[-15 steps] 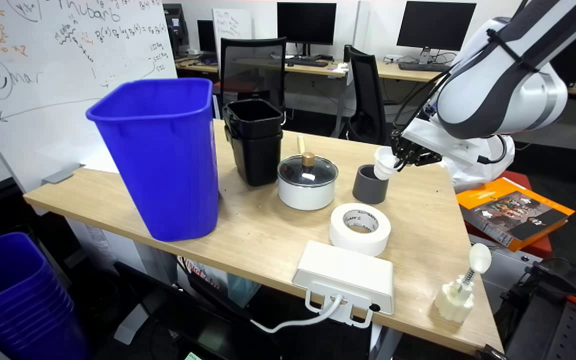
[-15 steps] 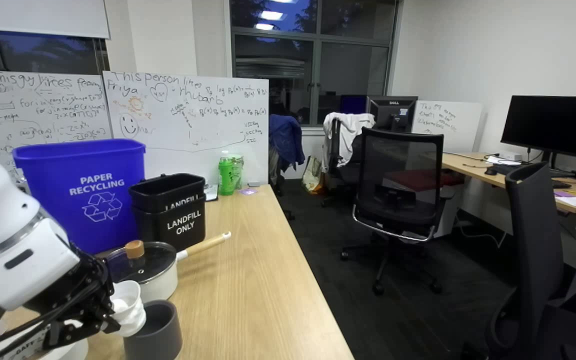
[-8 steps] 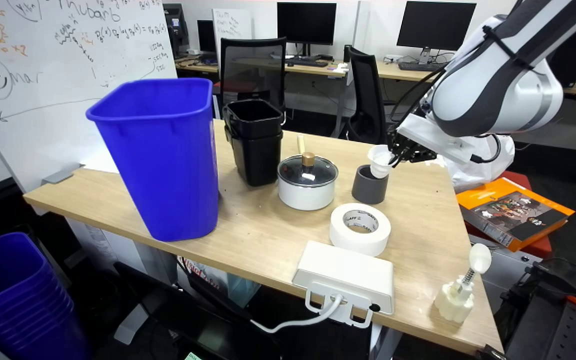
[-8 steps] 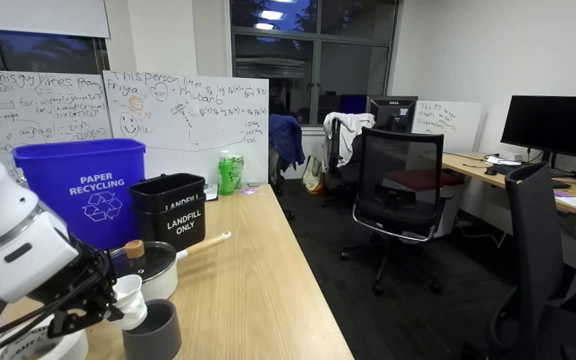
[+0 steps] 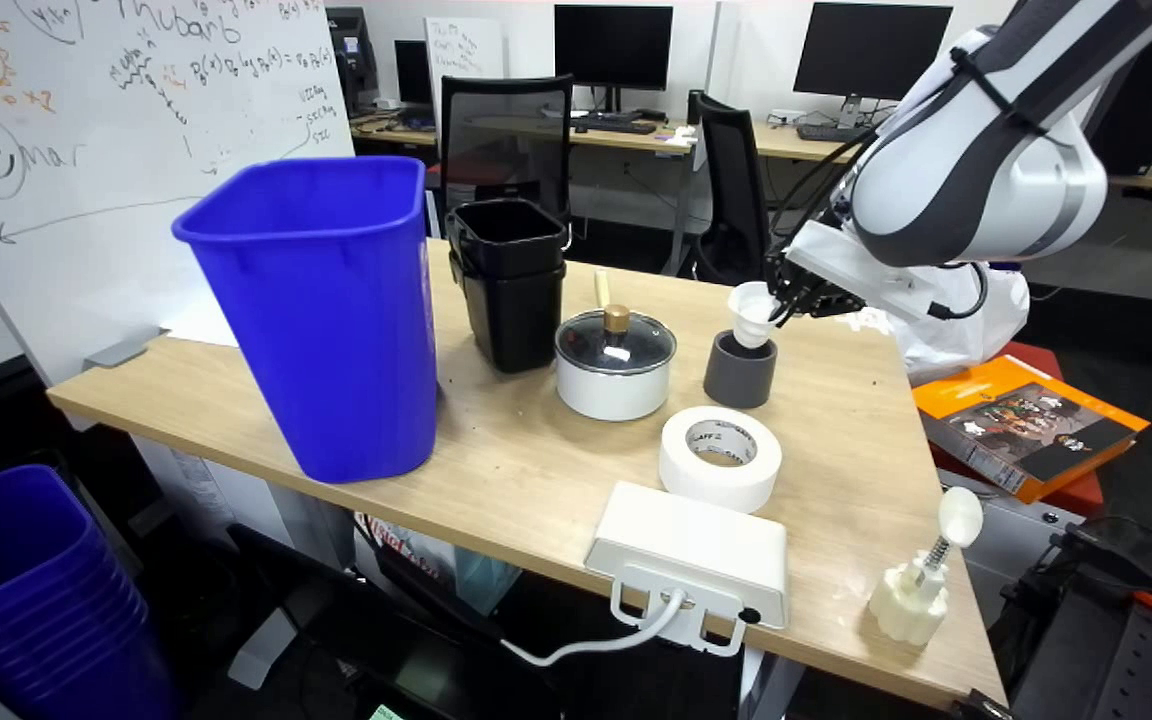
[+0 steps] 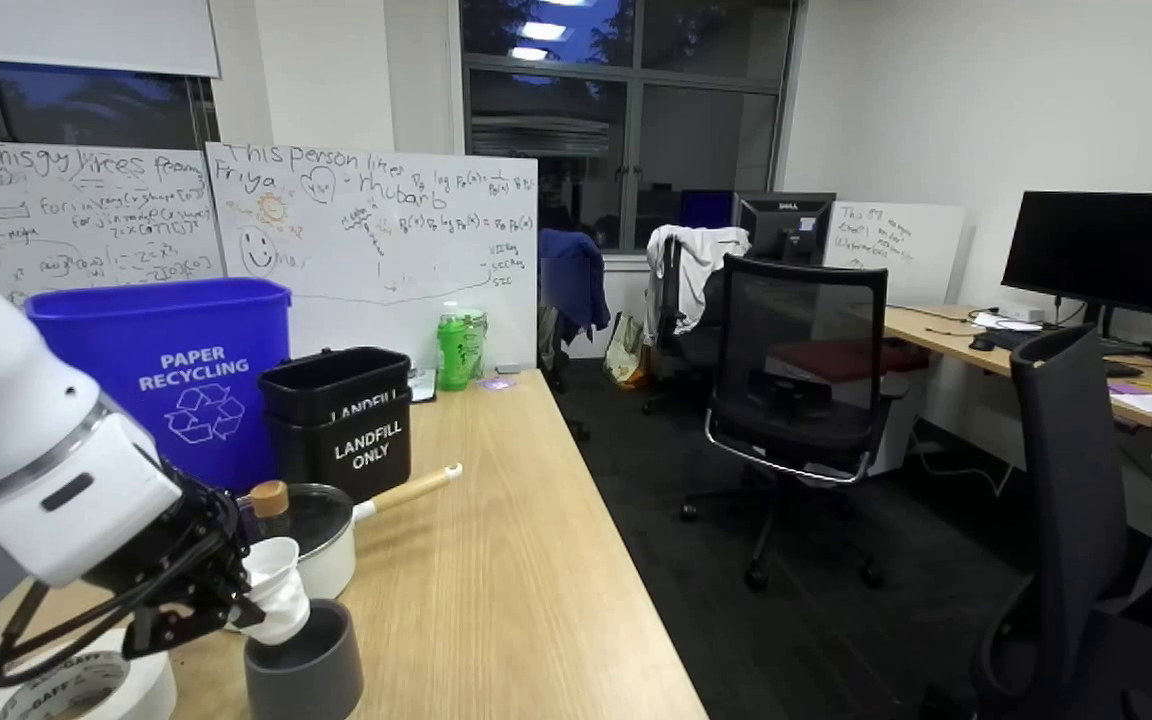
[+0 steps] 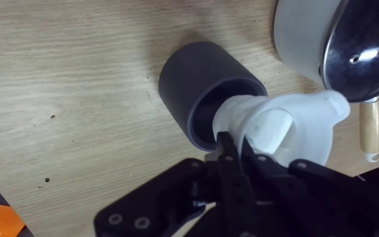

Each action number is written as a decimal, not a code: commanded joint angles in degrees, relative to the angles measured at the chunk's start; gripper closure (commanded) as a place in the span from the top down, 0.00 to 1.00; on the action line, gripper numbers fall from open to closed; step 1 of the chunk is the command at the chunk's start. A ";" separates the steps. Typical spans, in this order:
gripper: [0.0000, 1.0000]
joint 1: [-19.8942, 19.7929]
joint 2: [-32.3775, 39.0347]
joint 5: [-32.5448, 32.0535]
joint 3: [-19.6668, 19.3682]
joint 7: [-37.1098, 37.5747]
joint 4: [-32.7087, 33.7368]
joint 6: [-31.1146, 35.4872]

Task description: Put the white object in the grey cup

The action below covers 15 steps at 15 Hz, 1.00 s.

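A white cup-like object (image 5: 752, 314) with a flared rim and lip is held by my gripper (image 7: 235, 140), one finger on each side of its wall. It also shows in an exterior view (image 6: 281, 597). A smaller white piece (image 7: 270, 130) lies inside it. The dark grey cup (image 5: 739, 378) stands upright on the table, in both exterior views (image 6: 306, 682) and in the wrist view (image 7: 192, 75). The white object's lower end overlaps the grey cup's opening; I cannot tell whether it dips inside or touches the rim. The gripper's fingers are partly hidden in the exterior views.
A white pot (image 5: 612, 385) with a glass lid stands close beside the grey cup. A white tape roll (image 5: 719, 460) and a white box (image 5: 691, 550) lie towards the front edge. Black bins (image 5: 508, 290) and a blue bin (image 5: 311, 330) stand further along.
The gripper has carried the white object sideways and slightly up, so it now sits more centrally over the grey cup's opening. The grey cup has not moved.
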 commanded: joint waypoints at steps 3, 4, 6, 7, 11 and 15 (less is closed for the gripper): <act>0.01 -7.15 4.61 0.04 6.33 -1.09 -0.71 5.49; 0.01 -9.35 5.33 0.78 8.52 -1.80 -0.32 6.18; 0.01 -13.19 6.19 -0.89 12.26 0.35 -0.19 7.26; 0.01 -15.23 6.53 -1.17 14.38 0.94 -0.05 7.59; 0.18 -23.14 8.20 -2.72 21.97 1.32 0.61 8.18; 0.49 -27.73 9.45 -4.05 24.84 0.63 1.70 8.60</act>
